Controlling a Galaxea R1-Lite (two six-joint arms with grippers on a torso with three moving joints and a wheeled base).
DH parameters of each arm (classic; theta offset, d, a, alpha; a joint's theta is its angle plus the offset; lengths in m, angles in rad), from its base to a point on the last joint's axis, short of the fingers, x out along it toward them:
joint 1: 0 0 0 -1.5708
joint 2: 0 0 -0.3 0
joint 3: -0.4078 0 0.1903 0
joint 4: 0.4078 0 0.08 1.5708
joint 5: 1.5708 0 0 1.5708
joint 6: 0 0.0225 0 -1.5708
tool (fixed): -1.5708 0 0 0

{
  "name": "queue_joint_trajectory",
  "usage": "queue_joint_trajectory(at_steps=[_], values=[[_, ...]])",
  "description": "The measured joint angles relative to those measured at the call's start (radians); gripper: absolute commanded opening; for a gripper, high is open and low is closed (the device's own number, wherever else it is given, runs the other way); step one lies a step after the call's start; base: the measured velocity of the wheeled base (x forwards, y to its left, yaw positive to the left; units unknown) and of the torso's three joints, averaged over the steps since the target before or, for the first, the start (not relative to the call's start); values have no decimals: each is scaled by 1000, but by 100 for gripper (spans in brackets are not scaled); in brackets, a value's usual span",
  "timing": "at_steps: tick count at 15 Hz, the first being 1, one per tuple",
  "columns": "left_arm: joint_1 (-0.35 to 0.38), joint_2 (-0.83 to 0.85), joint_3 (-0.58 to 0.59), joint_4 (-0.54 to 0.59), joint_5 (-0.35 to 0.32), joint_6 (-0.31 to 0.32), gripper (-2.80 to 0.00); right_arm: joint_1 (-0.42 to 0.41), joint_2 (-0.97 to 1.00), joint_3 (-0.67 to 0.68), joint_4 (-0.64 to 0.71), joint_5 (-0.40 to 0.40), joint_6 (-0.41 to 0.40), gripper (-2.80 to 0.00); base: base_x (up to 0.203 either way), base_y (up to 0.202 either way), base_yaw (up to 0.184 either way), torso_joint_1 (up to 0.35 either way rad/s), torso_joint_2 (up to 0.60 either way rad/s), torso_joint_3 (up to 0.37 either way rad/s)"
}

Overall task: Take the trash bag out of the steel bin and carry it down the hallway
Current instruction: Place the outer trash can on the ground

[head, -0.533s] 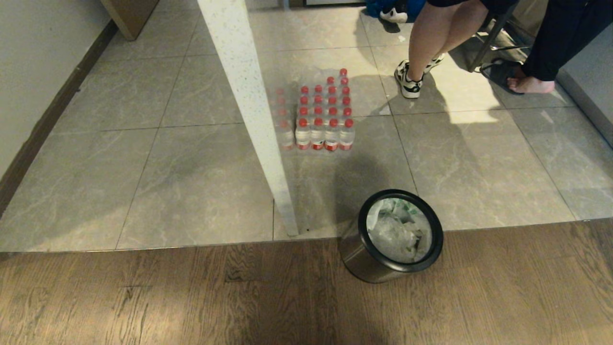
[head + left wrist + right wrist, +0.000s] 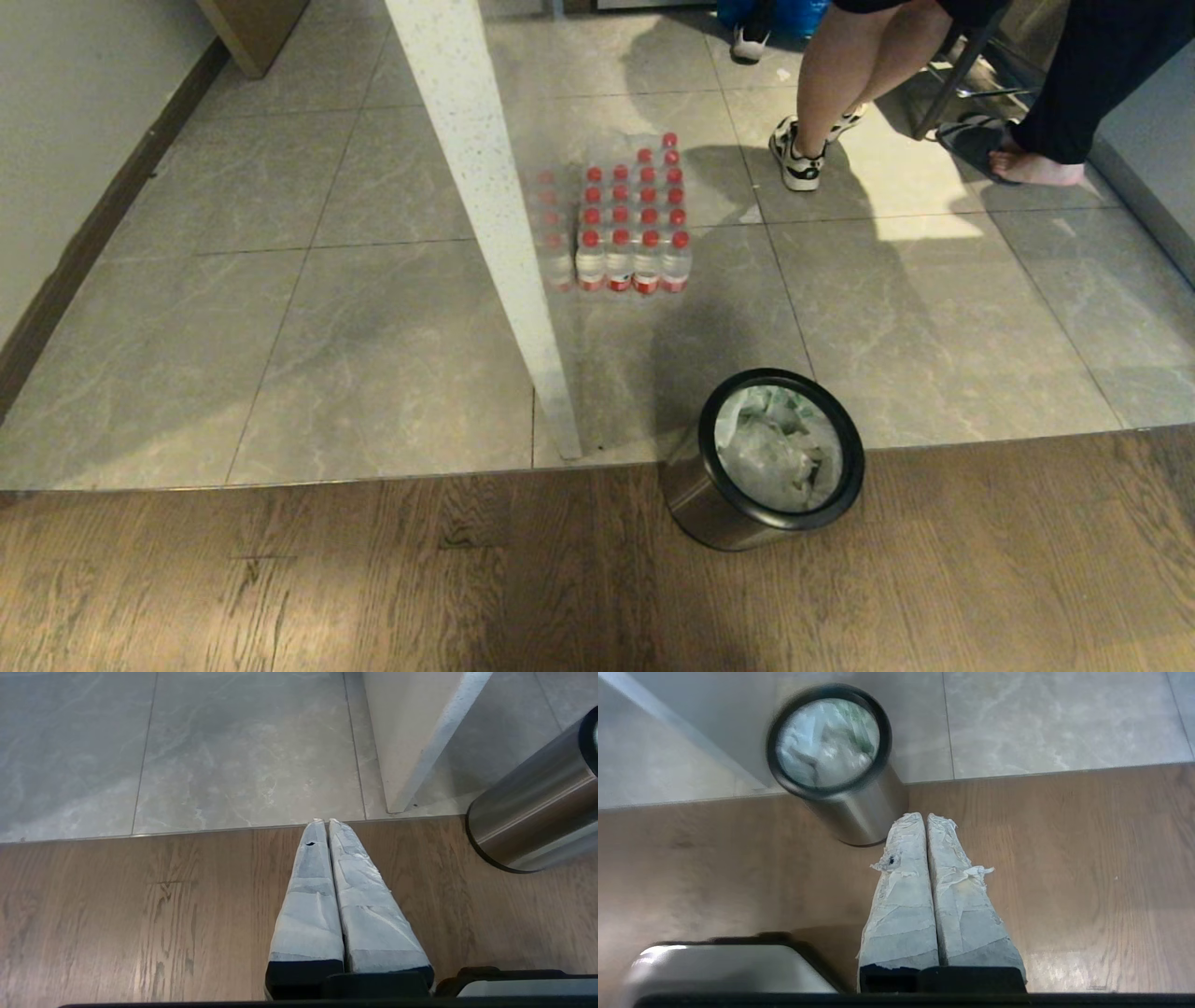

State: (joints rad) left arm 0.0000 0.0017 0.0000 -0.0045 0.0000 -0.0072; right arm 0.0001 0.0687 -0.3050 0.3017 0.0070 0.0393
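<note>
Steel bin (image 2: 738, 509): trash bag (image 2: 777, 450) sits inside, untouched.
Right gripper (image 2: 924, 817): pressed together, empty, near bin.
Left gripper (image 2: 325, 822): pressed together, idle.
Left: everything.

Open floor beside the steel bin (image 2: 747, 509), white post (image 2: 504, 243) close on its left.

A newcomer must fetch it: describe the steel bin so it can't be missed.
Find where the grey tiles meet the brown wood floor, at the foot of the speckled white post. The steel bin stands just right of it: the only brushed-metal cylinder there, black-rimmed, holding the trash bag.
</note>
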Motion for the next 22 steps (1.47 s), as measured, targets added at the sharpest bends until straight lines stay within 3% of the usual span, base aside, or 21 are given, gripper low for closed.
queue_joint_trajectory(at_steps=[5,7,12,13,17,22], values=[[0,0,0,0,0,0,-280,14,508,-317,89,50,140,-280,0,0,0,0,0,0],[0,0,0,0,0,0,-280,26,761,-362,18,62,179,-280,0,0,0,0,0,0],[0,0,0,0,0,0,-280,43,1319,-366,-304,74,225,-280,0,0,0,0,0,0],[0,0,0,0,0,0,-280,45,1408,-366,-378,70,228,0,0,0,0,0,0,0],[0,0,0,1,0,0,-280,54,1677,-389,-683,66,236,0,0,0,0,0,0,0],[0,0,0,0,0,0,-280,88,1843,-425,-786,66,236,0,0,0,0,0,0,0]])
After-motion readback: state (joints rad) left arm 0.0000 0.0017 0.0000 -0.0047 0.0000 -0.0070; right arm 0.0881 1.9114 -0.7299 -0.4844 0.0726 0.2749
